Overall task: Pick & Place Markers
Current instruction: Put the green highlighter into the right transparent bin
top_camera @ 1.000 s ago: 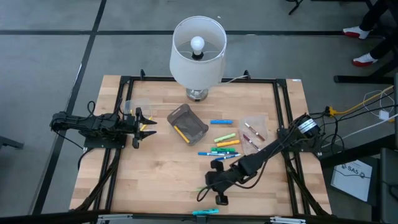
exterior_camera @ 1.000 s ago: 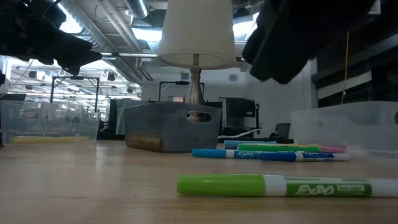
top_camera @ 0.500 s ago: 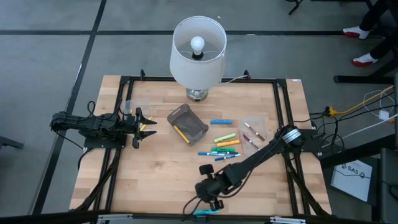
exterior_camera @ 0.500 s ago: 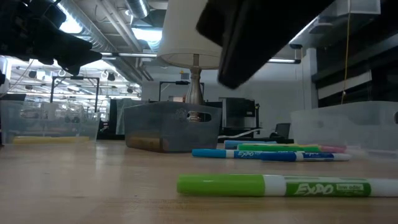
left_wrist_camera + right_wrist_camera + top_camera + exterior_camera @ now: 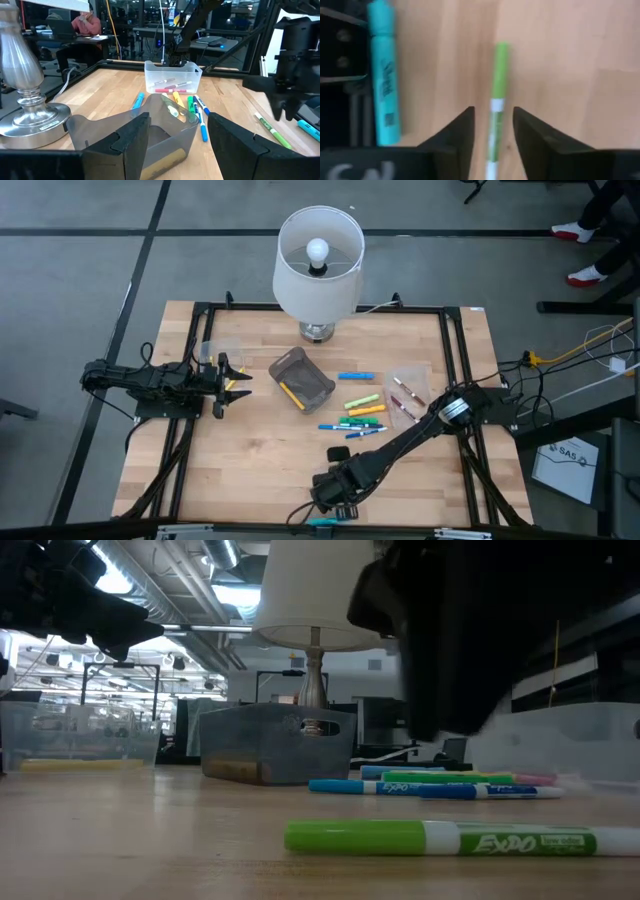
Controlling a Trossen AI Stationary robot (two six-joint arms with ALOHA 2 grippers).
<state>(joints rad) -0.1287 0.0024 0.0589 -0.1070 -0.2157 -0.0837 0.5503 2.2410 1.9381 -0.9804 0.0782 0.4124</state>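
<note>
Right gripper (image 5: 335,502) low over table's front edge, jaws parted narrowly, straddling green marker (image 5: 495,107) lying flat, nothing gripped. Cyan highlighter (image 5: 384,72) just beside, at table frame. Other markers (image 5: 362,412) scattered mid-table near grey bin (image 5: 302,378). Left gripper (image 5: 232,376) at left side, jaws wide, empty.

Green-capped, white-barrelled marker (image 5: 496,107); teal highlighter (image 5: 383,75). Table (image 5: 240,460) was pale wood, bin (image 5: 302,377) smoky grey, lampshade (image 5: 318,265) white, grippers black.
</note>
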